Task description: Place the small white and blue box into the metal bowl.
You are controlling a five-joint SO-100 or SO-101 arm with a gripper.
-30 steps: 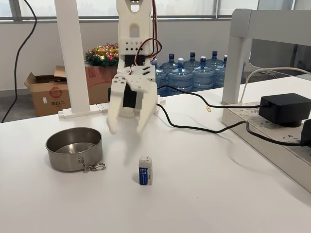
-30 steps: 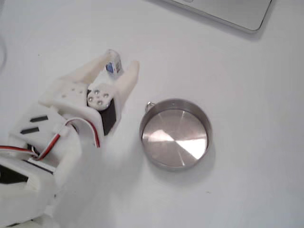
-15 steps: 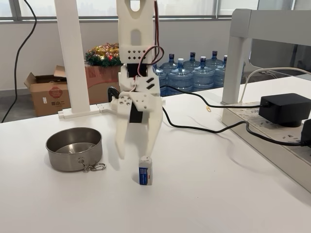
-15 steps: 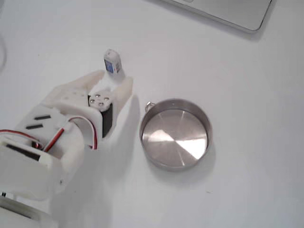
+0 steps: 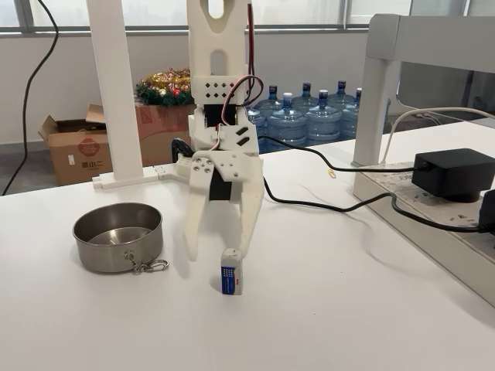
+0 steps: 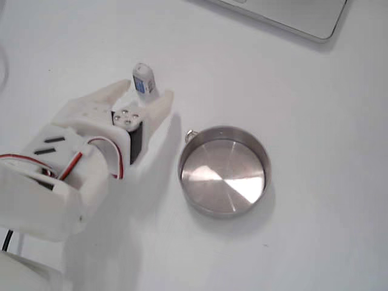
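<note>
The small white and blue box (image 5: 230, 271) stands upright on the white table, its blue panel facing the front camera. My white gripper (image 5: 219, 253) reaches forward at a low slant just behind it, open, with both fingertips close to the table. Seen from above, the box (image 6: 143, 78) sits at the mouth of the gripper (image 6: 144, 94), just beyond the two tips and untouched. The metal bowl (image 5: 116, 236) rests empty to the left of the gripper, its clip ring toward the front. From above, the bowl (image 6: 224, 173) lies to the right of the arm.
A black cable (image 5: 325, 205) runs across the table behind the arm to a black adapter (image 5: 452, 171) on a power strip at the right. A white post (image 5: 116, 93) rises at the back left. A laptop edge (image 6: 291, 15) lies at the top.
The gripper came down from above the table and moved its open fingers forward at a low slant, close behind the box. Box and bowl stayed put.
</note>
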